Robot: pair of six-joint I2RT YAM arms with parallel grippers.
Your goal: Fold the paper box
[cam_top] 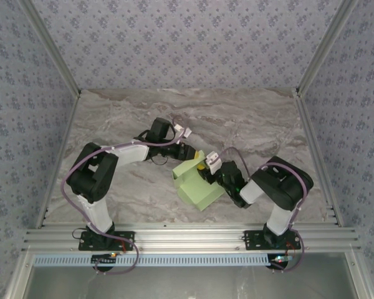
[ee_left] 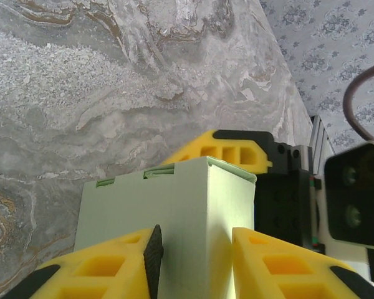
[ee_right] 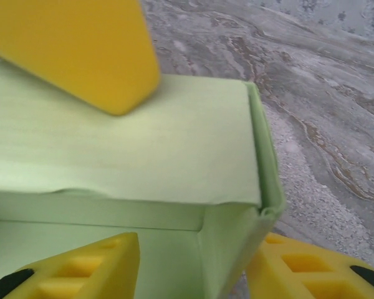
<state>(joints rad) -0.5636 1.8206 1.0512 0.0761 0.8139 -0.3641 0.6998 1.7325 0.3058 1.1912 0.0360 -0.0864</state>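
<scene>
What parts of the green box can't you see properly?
- Top view: far edge of the paper box, covered by the left gripper and right gripper.
- Left wrist view: whether the fingers squeeze it; the bottom edge cuts them off.
- Right wrist view: the box's inside, blurred and cut off below.

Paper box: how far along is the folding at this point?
Done: the paper box stands as a shell, upright walls meeting at a creased corner. In hand: the left fingers straddle one corner; the right fingers sit open astride a wall, one inside the box. Left: the inside is exposed under a loose panel and small tabs show along one edge, so closing remains.
</scene>
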